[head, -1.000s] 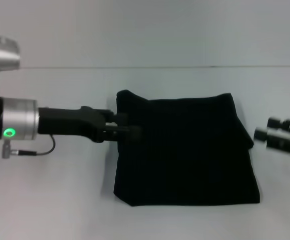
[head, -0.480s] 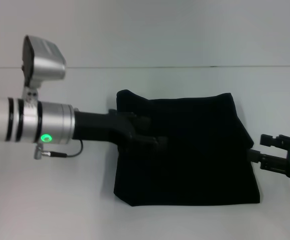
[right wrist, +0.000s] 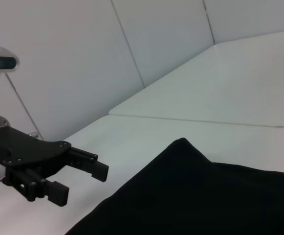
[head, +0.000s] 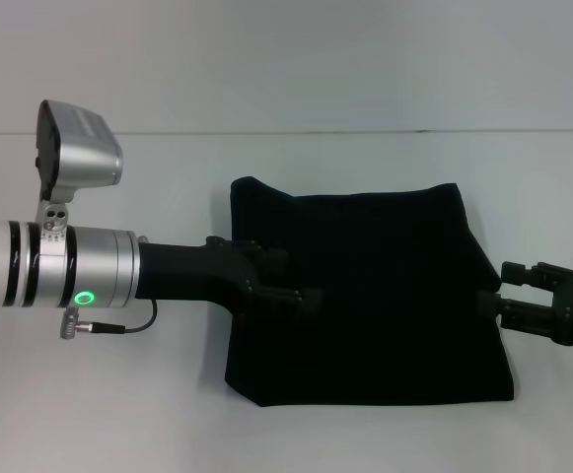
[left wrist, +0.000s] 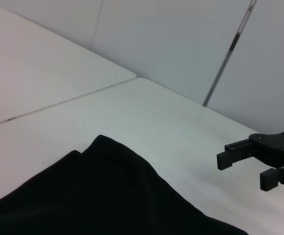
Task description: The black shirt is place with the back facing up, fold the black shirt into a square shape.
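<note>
White wall panels stand behind a pale bench (head: 99, 394), and the black shirt (head: 365, 296) lies near the middle of that bench. It is already folded into a compact, roughly rectangular bundle. Its far left corner rises in a small peak, and its near edge runs slightly askew. No lettering shows on the exposed fabric.

The left pincer (head: 301, 296) reaches in from the left, over the shirt's left-middle area. In the right wrist view its jaws stand apart with nothing between them. Whether they touch the fabric cannot be told from the head view.

The right pincer (head: 503, 296) sits at the shirt's right edge, at mid-height. In the left wrist view its jaws are also spread and empty, clear of the cloth.

Judgement of step: the folding appears nearly complete. Both pincers are released and level with each other on opposite sides of the bundle. This suggests either a final fold or a tidying of the edges.

The next move calls for each pincer to close on one edge layer without dragging the lower layers. The soft fabric will slide and bunch easily, so a square outline needs even, matched motion from both arms.
</note>
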Motion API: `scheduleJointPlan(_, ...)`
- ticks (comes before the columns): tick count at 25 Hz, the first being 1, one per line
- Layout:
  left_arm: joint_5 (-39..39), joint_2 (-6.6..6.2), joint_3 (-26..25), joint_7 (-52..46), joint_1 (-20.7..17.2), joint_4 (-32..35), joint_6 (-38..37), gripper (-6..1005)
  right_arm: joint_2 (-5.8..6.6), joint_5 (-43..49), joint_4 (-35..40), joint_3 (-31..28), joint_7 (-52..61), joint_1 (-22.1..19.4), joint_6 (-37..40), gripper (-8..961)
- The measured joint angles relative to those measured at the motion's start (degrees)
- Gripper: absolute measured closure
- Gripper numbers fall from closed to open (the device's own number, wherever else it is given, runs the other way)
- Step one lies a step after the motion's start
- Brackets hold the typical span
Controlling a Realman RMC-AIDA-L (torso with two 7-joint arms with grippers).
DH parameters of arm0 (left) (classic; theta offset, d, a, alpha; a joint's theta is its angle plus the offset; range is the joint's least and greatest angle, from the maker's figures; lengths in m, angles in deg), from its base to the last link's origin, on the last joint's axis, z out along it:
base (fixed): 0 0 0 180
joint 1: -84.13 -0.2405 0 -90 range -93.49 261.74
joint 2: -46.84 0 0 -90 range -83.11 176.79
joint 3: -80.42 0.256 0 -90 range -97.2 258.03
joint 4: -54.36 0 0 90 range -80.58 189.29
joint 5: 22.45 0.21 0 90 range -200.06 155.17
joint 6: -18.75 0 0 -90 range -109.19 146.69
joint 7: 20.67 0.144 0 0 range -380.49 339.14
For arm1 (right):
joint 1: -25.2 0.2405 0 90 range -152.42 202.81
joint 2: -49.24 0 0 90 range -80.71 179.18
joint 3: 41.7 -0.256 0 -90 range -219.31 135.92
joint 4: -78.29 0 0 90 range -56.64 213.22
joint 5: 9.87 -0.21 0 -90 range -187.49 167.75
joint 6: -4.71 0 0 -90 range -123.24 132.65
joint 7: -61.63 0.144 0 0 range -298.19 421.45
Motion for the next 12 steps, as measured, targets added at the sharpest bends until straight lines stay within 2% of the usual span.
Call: scheduleJointPlan(12, -0.26, 0.1, 0.07, -0.16, 0.08, -0.32, 0.42, 146, -0.13, -0.01, 0.0, 0.32, 0.1, 0.69, -1.04, 151)
